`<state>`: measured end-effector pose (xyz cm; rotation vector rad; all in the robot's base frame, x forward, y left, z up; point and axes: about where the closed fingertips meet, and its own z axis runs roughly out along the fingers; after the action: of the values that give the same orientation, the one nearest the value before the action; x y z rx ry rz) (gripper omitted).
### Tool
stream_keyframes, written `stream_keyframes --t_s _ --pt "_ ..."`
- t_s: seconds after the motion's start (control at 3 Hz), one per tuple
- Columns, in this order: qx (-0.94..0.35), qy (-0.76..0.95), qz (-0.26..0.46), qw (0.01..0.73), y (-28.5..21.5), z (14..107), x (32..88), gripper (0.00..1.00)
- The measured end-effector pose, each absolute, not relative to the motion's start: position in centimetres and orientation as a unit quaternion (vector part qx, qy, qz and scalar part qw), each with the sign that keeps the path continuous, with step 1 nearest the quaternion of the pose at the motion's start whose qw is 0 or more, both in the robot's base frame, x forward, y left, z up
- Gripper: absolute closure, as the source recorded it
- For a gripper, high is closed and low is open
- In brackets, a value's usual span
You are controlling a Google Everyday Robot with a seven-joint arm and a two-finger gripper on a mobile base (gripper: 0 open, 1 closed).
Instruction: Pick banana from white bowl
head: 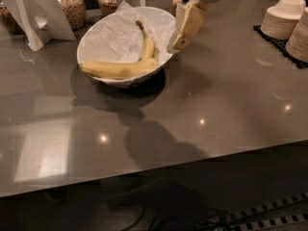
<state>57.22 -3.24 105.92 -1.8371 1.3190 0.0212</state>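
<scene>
Banana [120,70], yellow, curved, in white bowl [95,31]; gripper [176,43] beside rim.

The table [216,95] was a dark, polished slab, glossy enough to mirror lights and shadows. The bowl [80,49] looked smooth and white, lined with crumpled matt paper [113,37]. The banana [118,70] had smooth yellow skin with a dull sheen. The gripper [175,44], just beside the bowl's right rim, looked like matt tan plastic. The jars [71,6] were clear glass; the dishes [284,20] looked pale and matt.
</scene>
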Motion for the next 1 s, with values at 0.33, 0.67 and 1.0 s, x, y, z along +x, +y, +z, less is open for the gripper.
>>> stream_keyframes --t_s 0.33,0.67,1.0 --pt "-0.743 0.518 0.007 0.424 -2.8 105.8 57.5 0.0" --pt "-0.768 0.493 0.015 0.409 -0.9 104.6 59.3 0.0" --pt "-0.791 0.47 0.038 0.389 1.6 102.6 61.1 0.19"
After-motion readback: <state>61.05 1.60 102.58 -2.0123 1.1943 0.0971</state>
